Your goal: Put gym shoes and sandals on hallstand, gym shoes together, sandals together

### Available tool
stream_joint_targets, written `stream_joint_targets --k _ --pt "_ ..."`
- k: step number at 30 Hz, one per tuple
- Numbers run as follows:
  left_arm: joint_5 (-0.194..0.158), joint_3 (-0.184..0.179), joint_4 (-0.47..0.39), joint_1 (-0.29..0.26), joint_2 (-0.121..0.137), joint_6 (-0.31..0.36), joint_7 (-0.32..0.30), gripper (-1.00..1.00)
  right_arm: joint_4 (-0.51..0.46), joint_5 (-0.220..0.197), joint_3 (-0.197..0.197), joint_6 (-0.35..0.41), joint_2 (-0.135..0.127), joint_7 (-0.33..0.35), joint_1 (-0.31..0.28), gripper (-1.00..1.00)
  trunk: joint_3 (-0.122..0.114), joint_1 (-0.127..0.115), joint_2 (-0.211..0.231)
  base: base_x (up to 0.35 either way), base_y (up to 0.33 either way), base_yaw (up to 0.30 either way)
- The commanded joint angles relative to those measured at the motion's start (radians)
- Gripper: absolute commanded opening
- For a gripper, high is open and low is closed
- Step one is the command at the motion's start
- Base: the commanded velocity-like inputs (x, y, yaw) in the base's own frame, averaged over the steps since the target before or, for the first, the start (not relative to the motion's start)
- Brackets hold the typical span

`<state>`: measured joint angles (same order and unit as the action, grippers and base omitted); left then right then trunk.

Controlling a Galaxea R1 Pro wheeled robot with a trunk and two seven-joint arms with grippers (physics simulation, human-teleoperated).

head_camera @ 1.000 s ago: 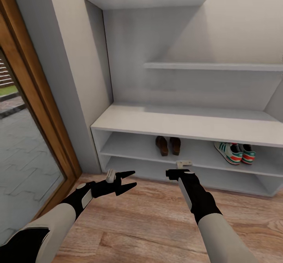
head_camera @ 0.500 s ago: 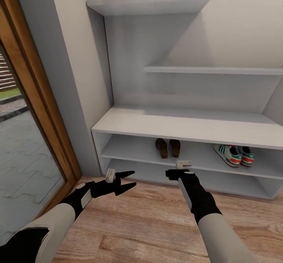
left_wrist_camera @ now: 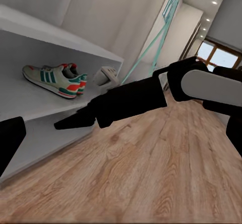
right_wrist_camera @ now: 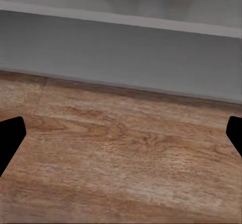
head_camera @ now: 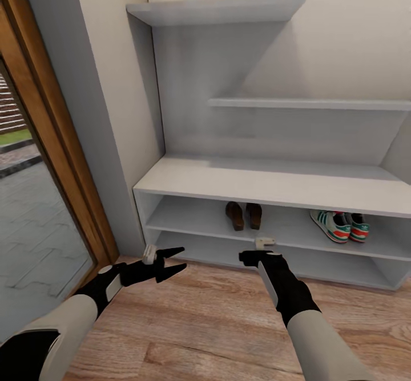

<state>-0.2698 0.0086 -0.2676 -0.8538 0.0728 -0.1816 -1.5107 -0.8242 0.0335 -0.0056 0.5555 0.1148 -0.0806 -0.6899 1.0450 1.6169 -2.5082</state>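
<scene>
Left pincer (head_camera: 174, 261) has edged left, well short of shelved sandals (head_camera: 244, 214).

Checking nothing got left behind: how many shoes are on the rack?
4: two sandals side by side mid-shelf, two gym shoes together further right, all on the hallstand's upper open shelf.

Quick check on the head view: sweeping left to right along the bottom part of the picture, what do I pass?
Glass door with wooden frame → left gripper → the two sandals on the hallstand's upper open shelf → right gripper just right of them, lower down → the two gym shoes on the same shelf.
</scene>
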Motion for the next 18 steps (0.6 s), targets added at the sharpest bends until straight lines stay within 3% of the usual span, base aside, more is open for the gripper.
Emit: stream_joint_targets --k 1,7,8,12,13,18 --pt "-0.002 0.001 0.001 -0.001 0.002 -0.01 -0.002 1.0 0.0 0.001 -0.001 0.003 0.0 0.007 0.0 1.0 0.001 0.0 0.0 0.0 0.0 0.0" --pt "-0.002 0.001 0.001 -0.001 0.007 -0.01 -0.002 1.0 0.009 -0.054 -0.003 -0.062 -0.001 0.158 0.003 1.0 0.001 0.0 0.0 0.0 0.0 0.0" --pt "-0.002 0.001 0.001 -0.001 0.008 -0.01 -0.002 1.0 0.026 -0.074 -0.004 -0.085 -0.002 0.212 0.003 1.0 0.001 0.0 0.0 0.0 0.0 0.0" --pt "-0.002 0.001 0.001 -0.001 0.008 -0.01 -0.002 1.0 0.101 -0.102 -0.005 -0.115 -0.003 0.298 0.004 1.0 0.001 0.0 0.0 0.0 0.0 0.0" --pt "-0.002 0.001 0.001 -0.001 0.008 -0.01 -0.002 1.0 0.284 -0.122 -0.006 -0.138 -0.003 0.391 0.005 1.0 0.001 0.0 0.0 0.0 0.0 0.0" --pt "-0.002 0.001 0.001 -0.001 0.008 -0.01 -0.002 1.0 0.431 -0.126 -0.004 -0.225 -0.002 0.414 0.005 1.0 0.001 0.0 0.0 0.0 0.0 0.0"
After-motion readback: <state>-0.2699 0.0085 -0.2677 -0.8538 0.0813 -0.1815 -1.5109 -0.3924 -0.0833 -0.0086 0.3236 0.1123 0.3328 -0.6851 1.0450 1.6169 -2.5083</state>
